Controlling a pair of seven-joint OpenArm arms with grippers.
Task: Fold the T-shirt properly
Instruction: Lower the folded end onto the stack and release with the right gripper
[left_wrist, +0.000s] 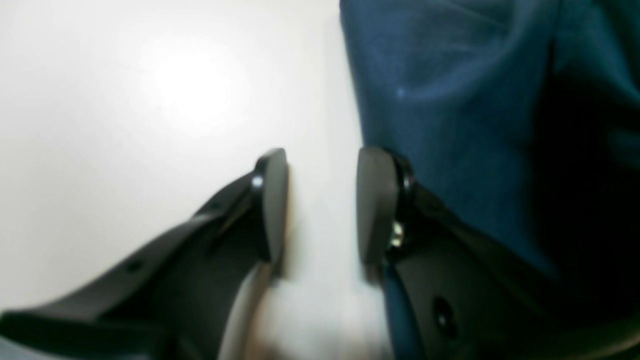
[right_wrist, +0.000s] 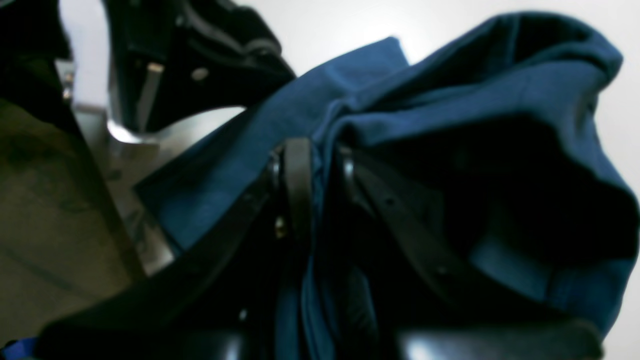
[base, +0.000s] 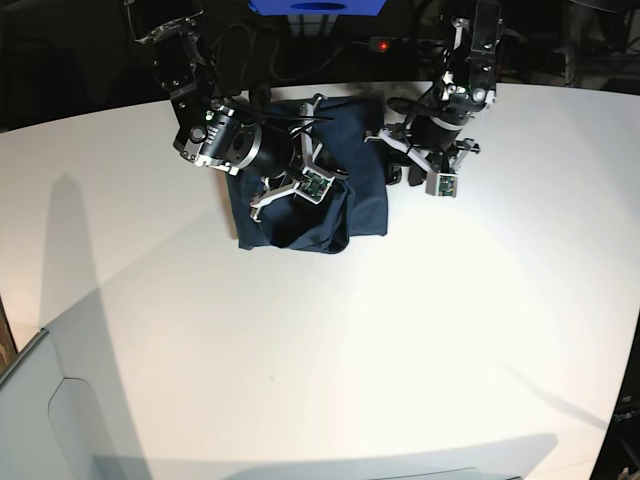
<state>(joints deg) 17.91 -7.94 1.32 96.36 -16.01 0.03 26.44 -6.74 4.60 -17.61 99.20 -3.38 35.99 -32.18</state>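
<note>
Right gripper (right_wrist: 320, 187) pinches bunched navy T-shirt (base: 300, 225); left gripper (left_wrist: 322, 205) spread, empty, over white table (left_wrist: 125, 100) beside cloth edge.

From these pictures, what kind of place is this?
Probably a robotics lab: a bare white table with two arms, one T-shirt on it, and cables and dark equipment behind.

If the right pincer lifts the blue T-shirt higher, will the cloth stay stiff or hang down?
Probably it hangs down: the T-shirt already bunches in soft folds around the right pincer, which is shut on it. It likely weighs little, since one pinch holds up a raised hump. The rest would probably drag over the smooth white table.
</note>
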